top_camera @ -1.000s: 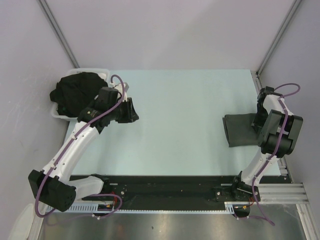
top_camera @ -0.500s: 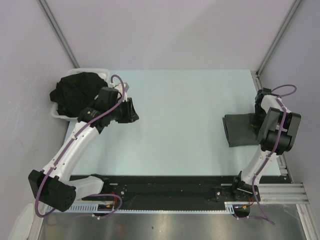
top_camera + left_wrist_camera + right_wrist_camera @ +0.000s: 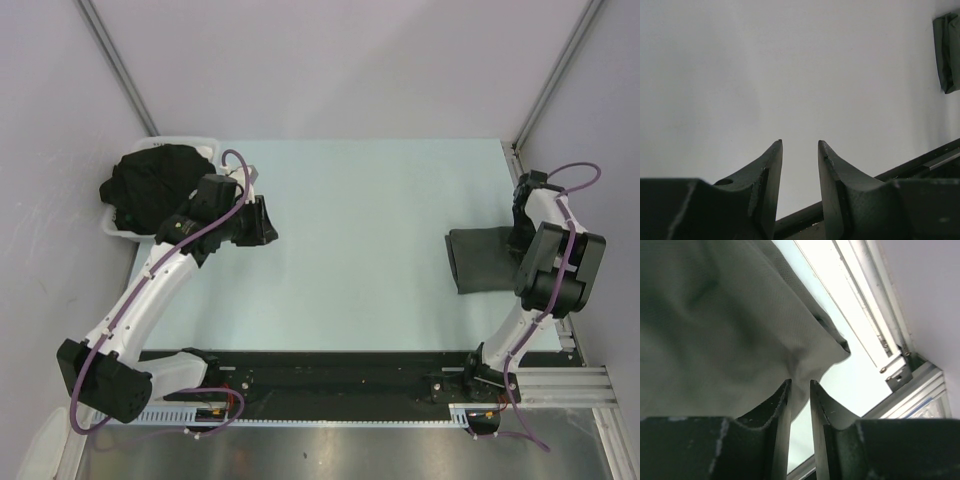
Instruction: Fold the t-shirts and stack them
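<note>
Black t-shirts [image 3: 150, 185] are still heaped in the tray [image 3: 188, 140]. The left gripper [image 3: 800, 145] hasn't budged, slightly open and empty. The charcoal t-shirt [image 3: 482, 260] stayed folded at the right edge. The right gripper [image 3: 798, 384] just shifted over its hem (nearly closed, can't tell if pinching), so that one's probably done.

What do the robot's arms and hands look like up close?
Both the left arm and right arm have white link shells with chunky black joint housings. A purple cable loops along each. The left hand and right hand are matte black, with two curved fingers tapering to narrow tips.
</note>
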### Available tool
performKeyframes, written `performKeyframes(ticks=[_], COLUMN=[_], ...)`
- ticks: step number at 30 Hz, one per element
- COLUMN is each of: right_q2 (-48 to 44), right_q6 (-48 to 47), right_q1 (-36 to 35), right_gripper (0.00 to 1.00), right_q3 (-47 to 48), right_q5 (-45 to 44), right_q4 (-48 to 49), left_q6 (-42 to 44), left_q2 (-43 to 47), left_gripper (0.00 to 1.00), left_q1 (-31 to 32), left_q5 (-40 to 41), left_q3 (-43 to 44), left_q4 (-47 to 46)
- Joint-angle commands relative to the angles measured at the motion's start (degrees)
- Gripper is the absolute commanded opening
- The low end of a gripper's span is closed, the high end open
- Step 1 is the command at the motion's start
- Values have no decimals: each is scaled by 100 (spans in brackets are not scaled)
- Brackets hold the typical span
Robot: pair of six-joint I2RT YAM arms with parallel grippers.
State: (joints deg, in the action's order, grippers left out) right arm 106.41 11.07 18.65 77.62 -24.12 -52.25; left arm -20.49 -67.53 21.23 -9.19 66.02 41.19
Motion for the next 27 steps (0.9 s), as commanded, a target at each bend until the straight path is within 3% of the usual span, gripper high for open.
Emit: performKeyframes(ticks=[1, 5, 9, 27], right_q2=[-613, -455, -472, 336], right_q6=[-61, -17, 70, 53], right_q1=[-239, -266, -345, -117], right_gripper=[25, 23, 0, 0], right_q3=[209, 253, 262, 200], right_q5=[-295, -190, -5, -453], right_q4=[-119, -259, -189, -102], left_q6=[19, 19, 28, 45], left_q2=[-24, -15, 29, 99], left_gripper=[40, 40, 40, 40], left_q1=[30, 30, 21, 30], left_q5=[-12, -30, -30, 40], left_q3=[7, 16, -36, -10], left_q4=[-217, -208, -190, -58])
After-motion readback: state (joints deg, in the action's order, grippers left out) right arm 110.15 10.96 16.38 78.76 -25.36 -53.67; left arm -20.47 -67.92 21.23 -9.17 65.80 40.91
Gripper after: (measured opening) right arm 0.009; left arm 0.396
